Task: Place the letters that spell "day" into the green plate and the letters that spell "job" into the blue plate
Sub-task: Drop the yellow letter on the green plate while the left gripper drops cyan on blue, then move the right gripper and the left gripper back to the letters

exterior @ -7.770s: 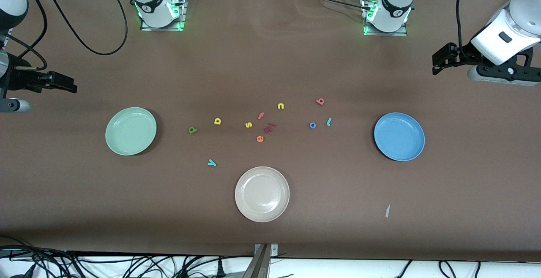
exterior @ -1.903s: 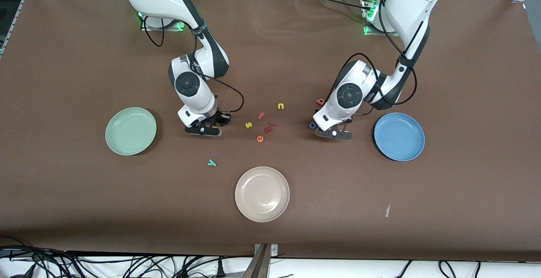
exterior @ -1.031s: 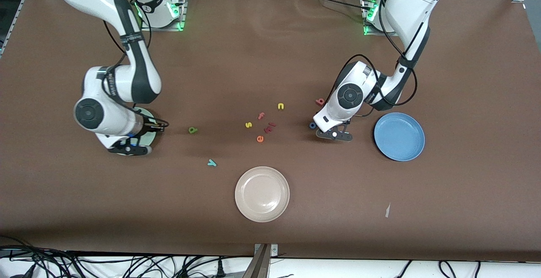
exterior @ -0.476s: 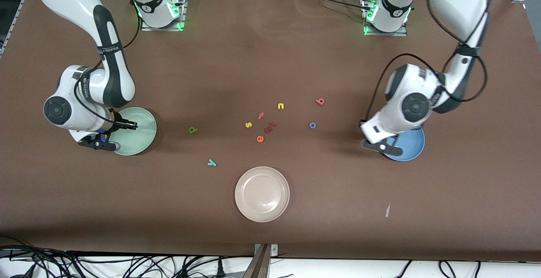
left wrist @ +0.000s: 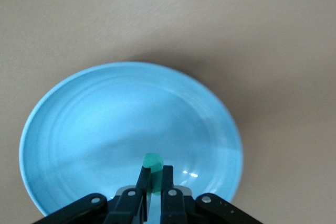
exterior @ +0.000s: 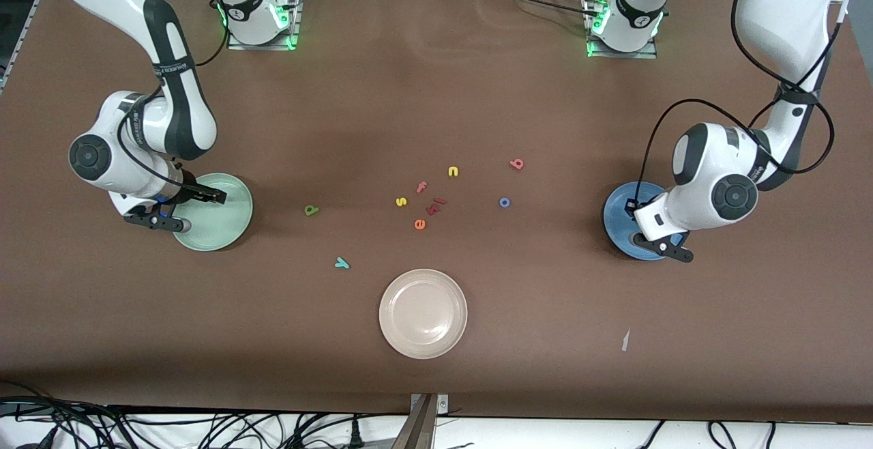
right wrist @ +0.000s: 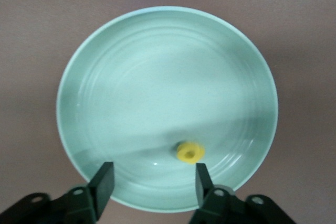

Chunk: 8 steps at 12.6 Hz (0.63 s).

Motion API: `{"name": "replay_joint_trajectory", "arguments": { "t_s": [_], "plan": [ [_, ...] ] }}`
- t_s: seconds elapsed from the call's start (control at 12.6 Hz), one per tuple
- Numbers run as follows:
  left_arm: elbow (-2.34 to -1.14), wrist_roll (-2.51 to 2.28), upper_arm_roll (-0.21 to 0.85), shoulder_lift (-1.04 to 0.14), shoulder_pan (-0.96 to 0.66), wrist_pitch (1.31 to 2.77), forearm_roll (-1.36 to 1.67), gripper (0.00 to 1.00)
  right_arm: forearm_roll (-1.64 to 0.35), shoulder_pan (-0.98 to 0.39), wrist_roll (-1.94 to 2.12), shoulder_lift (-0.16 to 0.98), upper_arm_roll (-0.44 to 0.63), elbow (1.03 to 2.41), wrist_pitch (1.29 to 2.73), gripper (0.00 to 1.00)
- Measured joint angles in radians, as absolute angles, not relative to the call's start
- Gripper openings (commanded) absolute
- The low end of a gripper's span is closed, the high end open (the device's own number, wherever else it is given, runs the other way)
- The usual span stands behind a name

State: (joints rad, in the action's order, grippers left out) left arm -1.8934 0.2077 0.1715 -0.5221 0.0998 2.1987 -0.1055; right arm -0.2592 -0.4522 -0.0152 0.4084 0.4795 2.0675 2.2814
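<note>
**Two arms over their plates**

The right gripper (right wrist: 152, 179), fingers spread, hangs over the green plate (right wrist: 105, 66); the yellow "a" (right wrist: 190, 151) lies just beneath. The left gripper (left wrist: 153, 184) pinches the teal "j" (left wrist: 153, 163) above the blue plate (left wrist: 79, 119).

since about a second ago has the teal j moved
Yes. The teal j has left its spot on the table beside the blue o; it is now pinched in the left gripper over the blue plate.
</note>
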Motion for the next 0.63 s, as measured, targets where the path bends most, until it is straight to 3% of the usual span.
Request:
{"name": "replay_joint_trajectory", "arguments": {
  "t_s": [0.08,0.63],
  "plan": [
    [-1.895,0.217,0.172,-0.541,0.11,2.209,-0.115,0.99,-0.27,-0.454,-0.058,0.405,0.475,2.054,2.271,1.0],
    [-1.866,0.223,0.195,-0.533,0.101,2.195,-0.116,1.0,-0.313,-0.524,-0.693,0.426,0.327,2.009,2.324,1.0]
  ]
}}
